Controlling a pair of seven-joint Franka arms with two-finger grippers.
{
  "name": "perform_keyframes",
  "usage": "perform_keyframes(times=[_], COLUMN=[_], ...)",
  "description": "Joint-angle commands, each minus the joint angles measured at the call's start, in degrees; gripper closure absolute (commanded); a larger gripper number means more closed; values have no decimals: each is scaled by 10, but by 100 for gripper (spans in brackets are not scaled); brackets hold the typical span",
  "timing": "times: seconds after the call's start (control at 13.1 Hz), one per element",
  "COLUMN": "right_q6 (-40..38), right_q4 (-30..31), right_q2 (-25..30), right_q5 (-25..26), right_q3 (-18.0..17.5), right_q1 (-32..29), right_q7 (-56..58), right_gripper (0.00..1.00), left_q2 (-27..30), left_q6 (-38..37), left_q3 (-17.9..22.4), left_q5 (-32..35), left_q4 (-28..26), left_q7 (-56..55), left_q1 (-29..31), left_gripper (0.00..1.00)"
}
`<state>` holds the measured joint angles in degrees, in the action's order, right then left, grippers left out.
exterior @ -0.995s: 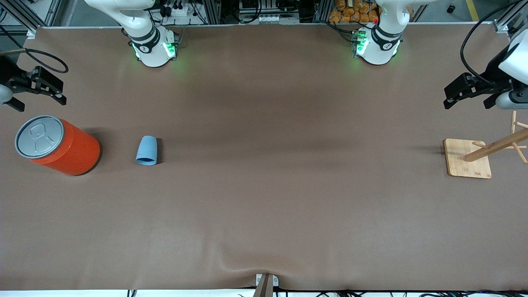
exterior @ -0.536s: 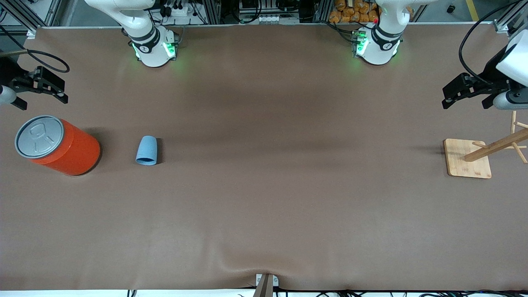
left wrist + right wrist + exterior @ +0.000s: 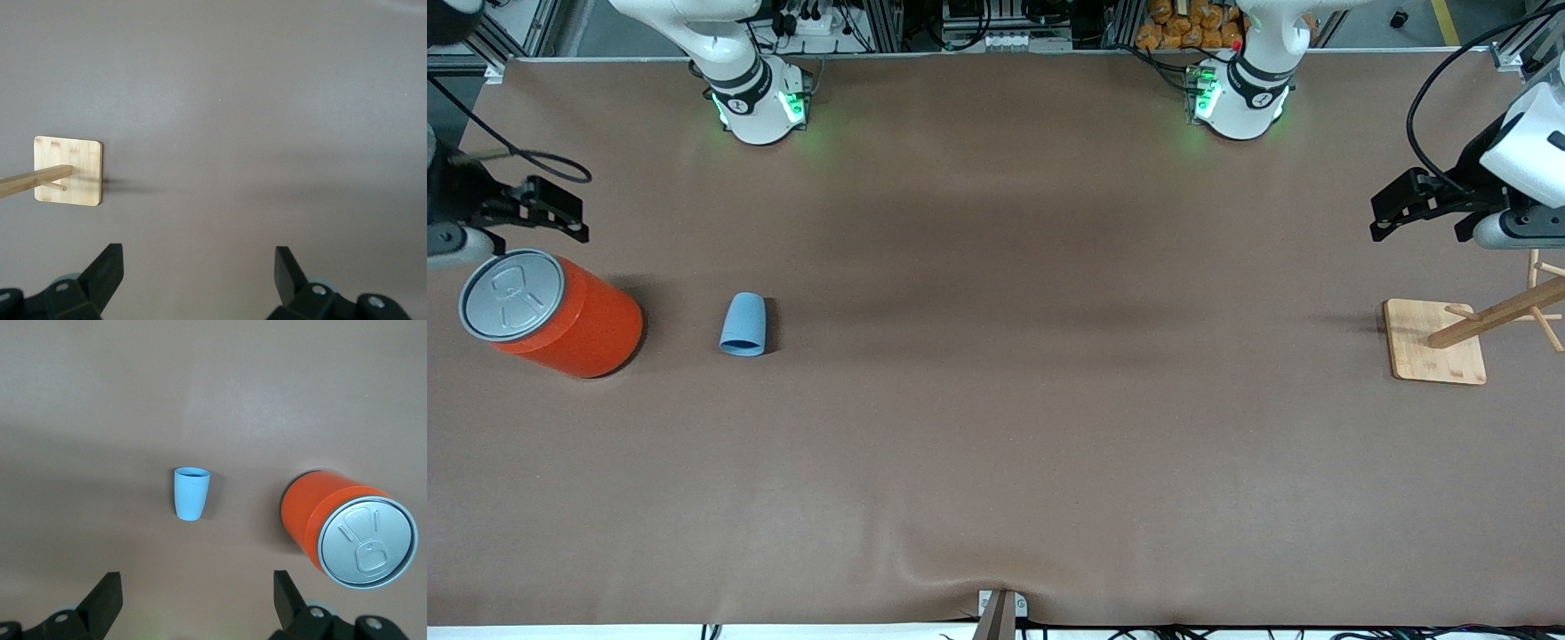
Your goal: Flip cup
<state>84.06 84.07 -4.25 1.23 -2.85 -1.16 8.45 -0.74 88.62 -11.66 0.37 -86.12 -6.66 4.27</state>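
The small light-blue cup (image 3: 743, 324) lies on its side on the brown table, its wide mouth turned toward the front camera; in the right wrist view the cup (image 3: 191, 493) shows a darker rim. My right gripper (image 3: 560, 218) hangs open and empty over the table at the right arm's end, well above the level of the orange can and apart from the cup. Its fingertips (image 3: 107, 590) frame bare table short of the cup. At the left arm's end my left gripper (image 3: 1389, 215) is open too, with nothing between its fingers (image 3: 110, 263).
A large orange can (image 3: 560, 316) with a grey pull-tab lid stands beside the cup toward the right arm's end; the can (image 3: 347, 527) also shows in the right wrist view. A wooden peg stand on a square base (image 3: 1436, 342) sits below the left gripper.
The right gripper has moved in over the table toward the can and the cup. The left gripper has edged slightly toward the table's middle. Cup and can have not moved.
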Motion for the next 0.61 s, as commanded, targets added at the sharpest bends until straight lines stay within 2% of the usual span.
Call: perform_keyframes(times=[0.0,0.31,0.54], right_q6=[1,15,18], right_q4=[-5,-6,19], right_q2=[-23,-53,-70], right_q5=[13,26,12], right_q3=[-3,-3,-5], right_q1=[-6,-1,5], right_q7=[3,4,-45], right_gripper=[0,0,0], left_q2=[0,-1,-1], left_q6=[-8,-9,-9], left_q3=[-2,-3,-2], left_q5=[9,9,9], left_q4=[6,4,3], left_q7=[-2,-2,-1], left_q1=[-2,-8,-8], left_gripper=[0,0,0])
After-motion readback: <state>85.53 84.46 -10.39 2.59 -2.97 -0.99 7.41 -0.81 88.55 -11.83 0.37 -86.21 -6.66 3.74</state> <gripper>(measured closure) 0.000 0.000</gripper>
